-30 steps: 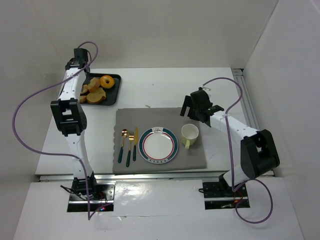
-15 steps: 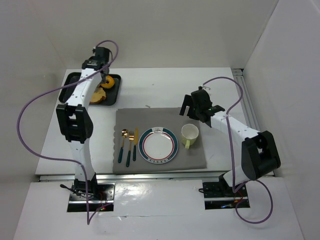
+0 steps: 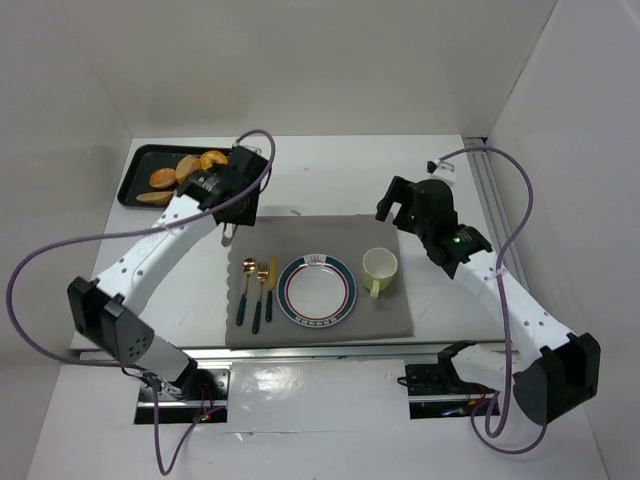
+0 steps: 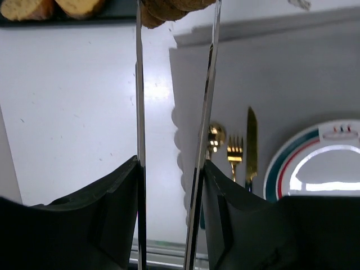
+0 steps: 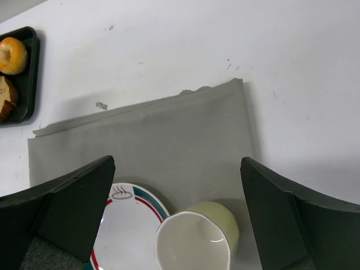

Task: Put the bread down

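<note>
Looking along the left fingers [image 4: 139, 112], we see them set narrow and pinching one piece of bread [image 4: 169, 8] at their tips. It hangs above the worktop [image 3: 330, 170], just by the far left corner of the one grey mat [image 3: 400, 300]. On the mat we count one plate [image 3: 345, 290], one cup [image 3: 380, 267] just right of it, and one spoon [image 3: 245, 290], one fork [image 3: 260, 295] and one knife [image 3: 271, 285] side by side on its left. The one black tray [image 3: 140, 165] shows four more pieces; the left arm hides its right end. The right fingers [image 5: 73, 202] stand wide apart, holding nothing, above the mat's far right part.
</note>
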You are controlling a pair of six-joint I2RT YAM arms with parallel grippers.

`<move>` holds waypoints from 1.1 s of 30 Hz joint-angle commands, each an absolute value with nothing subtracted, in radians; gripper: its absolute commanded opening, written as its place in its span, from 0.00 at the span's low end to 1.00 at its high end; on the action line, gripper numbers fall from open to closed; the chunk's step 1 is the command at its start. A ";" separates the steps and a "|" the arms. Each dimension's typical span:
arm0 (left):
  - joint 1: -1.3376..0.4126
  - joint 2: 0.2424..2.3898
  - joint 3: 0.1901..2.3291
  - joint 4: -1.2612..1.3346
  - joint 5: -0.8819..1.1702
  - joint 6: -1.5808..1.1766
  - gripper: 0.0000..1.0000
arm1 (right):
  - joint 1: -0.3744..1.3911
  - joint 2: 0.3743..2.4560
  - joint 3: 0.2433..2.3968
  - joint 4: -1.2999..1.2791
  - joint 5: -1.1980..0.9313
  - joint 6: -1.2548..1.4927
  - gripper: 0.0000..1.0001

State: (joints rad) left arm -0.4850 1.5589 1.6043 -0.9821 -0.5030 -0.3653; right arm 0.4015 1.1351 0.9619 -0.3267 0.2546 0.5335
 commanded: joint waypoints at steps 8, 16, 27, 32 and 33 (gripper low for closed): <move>-0.750 1.197 1.410 -1.141 -0.297 -0.468 0.38 | 0.408 1.023 0.917 -0.428 0.347 0.518 1.00; -0.874 1.131 1.330 -1.184 -0.123 -0.474 0.38 | 0.408 1.003 0.917 -0.446 0.356 0.518 1.00; -1.023 1.219 1.243 -1.002 -0.002 -0.525 0.37 | 0.408 1.003 0.927 -0.456 0.374 0.518 1.00; -1.032 1.258 1.252 -0.980 -0.017 -0.525 0.58 | 0.408 0.992 0.914 -0.456 0.374 0.518 1.00; -1.032 1.258 1.252 -0.980 -0.017 -0.511 0.60 | 0.408 0.992 0.914 -0.456 0.374 0.518 1.00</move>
State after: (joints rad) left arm -1.0260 1.2488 1.2316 -1.0340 -0.0273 -0.5053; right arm 0.4015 1.0210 0.9226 -0.4435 0.3489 0.5297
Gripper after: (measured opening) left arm 0.600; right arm 0.999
